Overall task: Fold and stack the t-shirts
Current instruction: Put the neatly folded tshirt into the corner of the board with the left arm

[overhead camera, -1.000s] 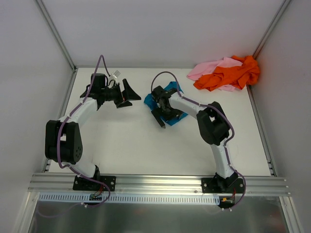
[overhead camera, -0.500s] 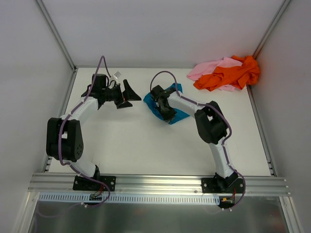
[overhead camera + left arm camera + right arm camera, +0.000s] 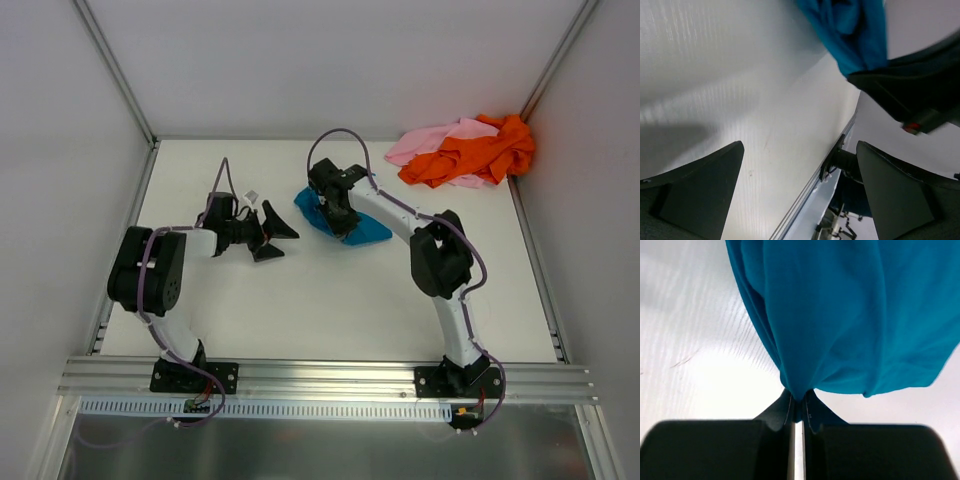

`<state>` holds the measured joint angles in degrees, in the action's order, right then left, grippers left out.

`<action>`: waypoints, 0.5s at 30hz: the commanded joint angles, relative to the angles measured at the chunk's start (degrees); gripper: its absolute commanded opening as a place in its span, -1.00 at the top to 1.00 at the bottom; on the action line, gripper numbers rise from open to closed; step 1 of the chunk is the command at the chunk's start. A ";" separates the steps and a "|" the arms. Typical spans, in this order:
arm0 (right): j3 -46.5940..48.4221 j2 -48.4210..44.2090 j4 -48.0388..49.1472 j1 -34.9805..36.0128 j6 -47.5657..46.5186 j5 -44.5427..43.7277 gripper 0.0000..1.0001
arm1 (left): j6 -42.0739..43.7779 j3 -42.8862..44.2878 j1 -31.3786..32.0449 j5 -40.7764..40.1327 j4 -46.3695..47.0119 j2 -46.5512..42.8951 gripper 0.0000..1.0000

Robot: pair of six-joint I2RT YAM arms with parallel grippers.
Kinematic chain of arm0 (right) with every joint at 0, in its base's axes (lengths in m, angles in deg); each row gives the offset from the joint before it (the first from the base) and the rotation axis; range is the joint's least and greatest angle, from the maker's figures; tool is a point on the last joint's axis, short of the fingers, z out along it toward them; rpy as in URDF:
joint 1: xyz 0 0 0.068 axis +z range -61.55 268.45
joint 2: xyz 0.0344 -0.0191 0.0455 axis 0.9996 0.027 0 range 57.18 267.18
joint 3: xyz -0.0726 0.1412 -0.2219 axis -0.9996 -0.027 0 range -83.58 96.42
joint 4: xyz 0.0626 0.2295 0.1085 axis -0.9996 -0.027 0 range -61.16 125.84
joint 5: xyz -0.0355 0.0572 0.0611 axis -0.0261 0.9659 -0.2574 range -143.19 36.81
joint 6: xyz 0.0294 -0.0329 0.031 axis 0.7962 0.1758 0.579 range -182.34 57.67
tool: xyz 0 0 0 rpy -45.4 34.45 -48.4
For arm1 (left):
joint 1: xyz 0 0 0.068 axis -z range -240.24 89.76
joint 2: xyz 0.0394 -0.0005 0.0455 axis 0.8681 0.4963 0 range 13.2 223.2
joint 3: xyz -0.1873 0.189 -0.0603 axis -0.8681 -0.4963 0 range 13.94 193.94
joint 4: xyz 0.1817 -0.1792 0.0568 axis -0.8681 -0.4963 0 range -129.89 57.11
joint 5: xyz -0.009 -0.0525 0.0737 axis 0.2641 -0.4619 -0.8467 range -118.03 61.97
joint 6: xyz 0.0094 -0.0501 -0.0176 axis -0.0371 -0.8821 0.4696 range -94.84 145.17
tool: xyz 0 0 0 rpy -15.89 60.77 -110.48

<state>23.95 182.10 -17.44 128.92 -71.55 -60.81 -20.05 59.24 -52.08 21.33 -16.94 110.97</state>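
Note:
The teal-blue t-shirt [image 3: 350, 225] lies bunched near the middle of the white table. In the right wrist view its cloth [image 3: 850, 320] hangs in folds from the jaws. My right gripper [image 3: 337, 213] [image 3: 799, 405] is shut on a pinch of this cloth. To its left my left gripper [image 3: 274, 236] [image 3: 799, 165] hovers over bare table, open with nothing between its fingers; the teal-blue t-shirt [image 3: 847, 30] shows ahead of it. The orange t-shirt [image 3: 470, 152] lies crumpled on the pink t-shirt [image 3: 425, 142] in the far right corner.
White walls with metal corner posts [image 3: 555, 55] enclose the table on three sides. An aluminium rail [image 3: 320, 378] carrying both arm bases runs along the near edge. The right arm's elbow [image 3: 440, 262] stands right of the teal-blue shirt.
My right gripper has shut on the teal-blue shirt and drawn it toward the far side. The left arm has folded in and its open gripper has come nearer and lower.

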 commanded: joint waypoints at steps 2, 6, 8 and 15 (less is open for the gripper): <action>4.01 -6.36 -4.55 -0.13 1.39 0.85 0.99 | -12.33 -0.83 4.40 -0.49 22.34 6.19 -0.97; 2.96 -7.50 -5.61 -0.13 1.04 0.76 0.99 | -17.62 2.24 8.44 -7.50 29.99 12.68 -0.97; 1.90 -8.11 -5.52 -0.13 1.21 1.02 0.99 | -20.87 3.65 9.59 -9.54 33.43 14.98 -0.97; -0.30 -9.08 -5.17 -0.13 1.83 1.64 0.99 | -27.56 6.29 11.52 -16.40 42.76 19.73 -0.97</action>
<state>24.30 177.25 -21.24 128.92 -70.54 -59.85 -43.50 64.22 -40.73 9.35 16.80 129.95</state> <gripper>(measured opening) 0.035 0.986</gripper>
